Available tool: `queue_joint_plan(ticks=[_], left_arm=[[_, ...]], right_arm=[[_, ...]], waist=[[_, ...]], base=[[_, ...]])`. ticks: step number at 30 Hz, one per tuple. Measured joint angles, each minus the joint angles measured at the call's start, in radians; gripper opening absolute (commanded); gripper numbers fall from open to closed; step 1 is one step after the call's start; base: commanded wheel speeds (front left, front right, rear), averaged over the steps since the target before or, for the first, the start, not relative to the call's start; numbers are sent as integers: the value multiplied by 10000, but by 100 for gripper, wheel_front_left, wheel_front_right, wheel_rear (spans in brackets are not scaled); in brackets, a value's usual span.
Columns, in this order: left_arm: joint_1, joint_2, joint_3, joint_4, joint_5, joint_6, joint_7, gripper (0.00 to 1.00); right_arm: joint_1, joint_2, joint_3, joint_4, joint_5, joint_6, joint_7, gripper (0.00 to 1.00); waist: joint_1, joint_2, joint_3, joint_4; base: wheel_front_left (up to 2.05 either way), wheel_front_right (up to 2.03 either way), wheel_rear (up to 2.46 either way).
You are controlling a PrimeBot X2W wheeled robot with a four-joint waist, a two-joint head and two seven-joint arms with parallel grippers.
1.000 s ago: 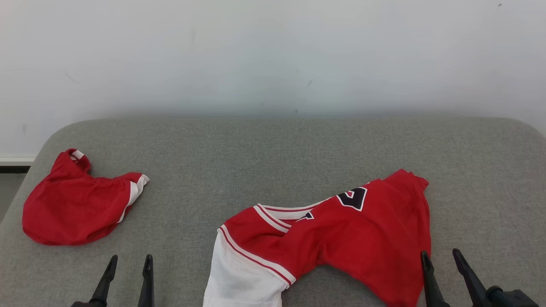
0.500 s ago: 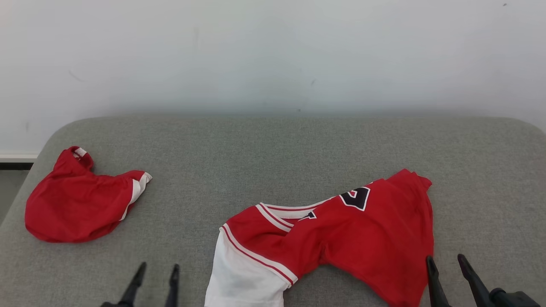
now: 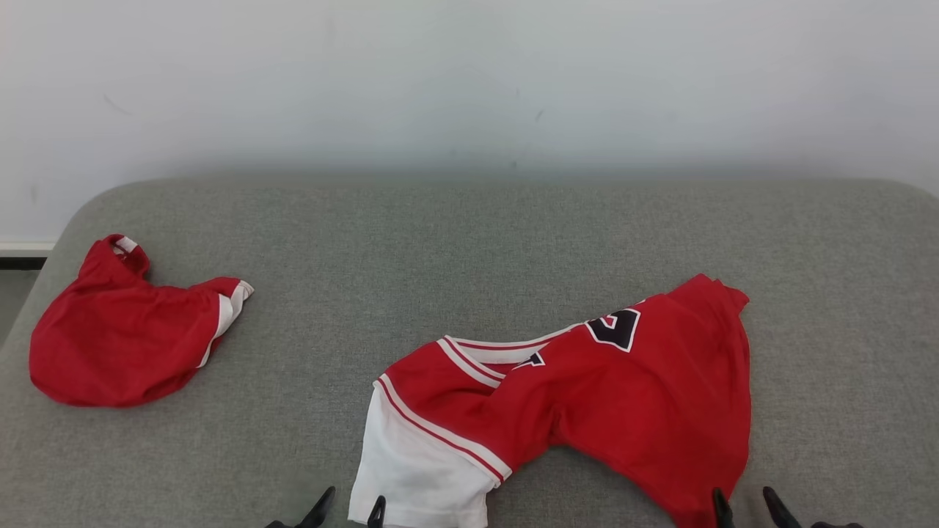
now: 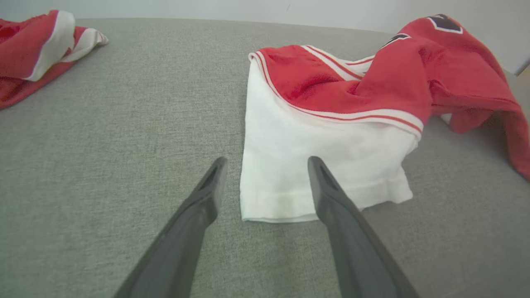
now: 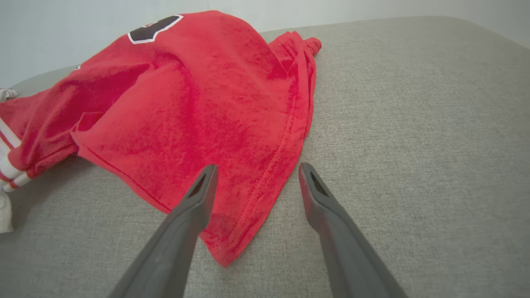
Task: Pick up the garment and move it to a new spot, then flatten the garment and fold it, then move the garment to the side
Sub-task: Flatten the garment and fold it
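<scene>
The jersey (image 3: 587, 396) lies crumpled at 5 o'clock on the grey cushion (image 3: 469, 242). Its long axis runs from the white sleeve at 7 o'clock to the red hem at 3 o'clock. The black number is partly folded under. The left gripper (image 3: 353, 497) and right gripper (image 3: 742, 493) are cut off below the fingertips, both spread and empty, at the sleeve cuff and hem corner.

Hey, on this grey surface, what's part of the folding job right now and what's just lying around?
In the job: red and white jersey, crumpled in front; left end effector, open at its white sleeve; right end effector, open at its red hem corner.
Lying about: bunched red garment, far left, apart from both; grey surface; white wall.
</scene>
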Motion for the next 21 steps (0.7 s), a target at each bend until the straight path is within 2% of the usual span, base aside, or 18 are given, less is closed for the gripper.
queue_joint_plan(ticks=[11, 20, 21], left_arm=[[-961, -119, -230, 1971, -197, 23, -203, 100], [-1372, -408, -353, 2844, -688, 46, -322, 100], [-1390, -458, -395, 2878, -872, 44, -345, 100]], right_arm=[[-902, 251, 466, 2113, 255, 0, -376, 100], [-1315, 357, 897, 3101, 520, 0, -711, 100], [-1388, 368, 926, 3208, 596, 0, -727, 71]], waist=[[0, 0, 334, -57], [-2, -1, 432, -17], [-3, -1, 442, -28]], base=[[0, 0, 0], [0, 0, 0], [0, 0, 0]])
